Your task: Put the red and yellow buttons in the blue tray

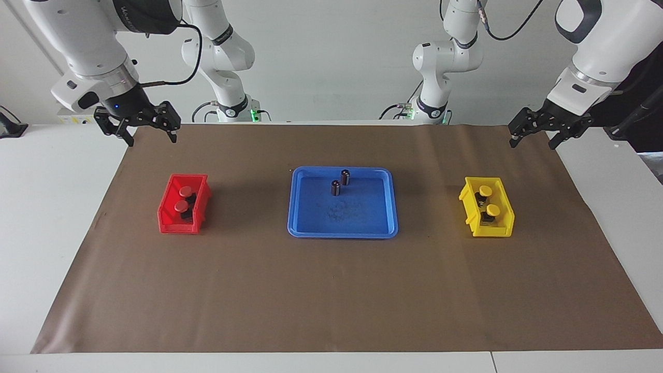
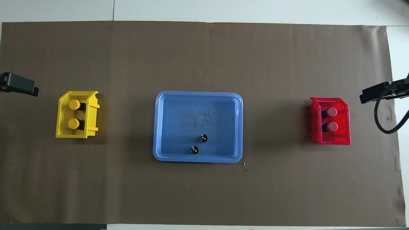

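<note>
Evidently nothing's begun: red buttons (image 1: 183,199) sit in the red bin (image 1: 169,217), yellow buttons (image 1: 488,201) in the yellow bin (image 1: 503,216), blue tray (image 1: 342,230) between. Right gripper (image 1: 151,135) and left gripper (image 1: 533,139) hover wide, empty; next, reach into a bin.

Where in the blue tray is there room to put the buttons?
The blue tray is bare over its half farther from the robots. It is crowded only near the robot-side rim, where two dark cylinders stand.
</note>
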### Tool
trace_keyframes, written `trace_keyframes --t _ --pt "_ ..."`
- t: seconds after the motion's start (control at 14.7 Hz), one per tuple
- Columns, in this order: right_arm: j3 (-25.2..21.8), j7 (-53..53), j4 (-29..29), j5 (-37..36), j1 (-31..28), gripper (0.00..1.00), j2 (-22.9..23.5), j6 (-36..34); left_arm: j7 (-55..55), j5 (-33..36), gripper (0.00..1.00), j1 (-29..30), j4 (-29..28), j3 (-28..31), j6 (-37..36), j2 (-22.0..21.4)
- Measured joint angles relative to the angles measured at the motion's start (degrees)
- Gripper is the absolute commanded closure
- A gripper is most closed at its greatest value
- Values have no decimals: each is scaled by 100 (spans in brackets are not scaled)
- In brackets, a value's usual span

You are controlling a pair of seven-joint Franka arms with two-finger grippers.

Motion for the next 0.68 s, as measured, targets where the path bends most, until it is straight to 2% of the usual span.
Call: trace_keyframes --t 0.61,0.68 --pt "-5 0 -5 0 -2 1 -2 -20 0 0 0 0 0 0 0 0" --pt "-7 0 -13 0 -3 7 -4 -39 0 0 0 0 0 0 0 0"
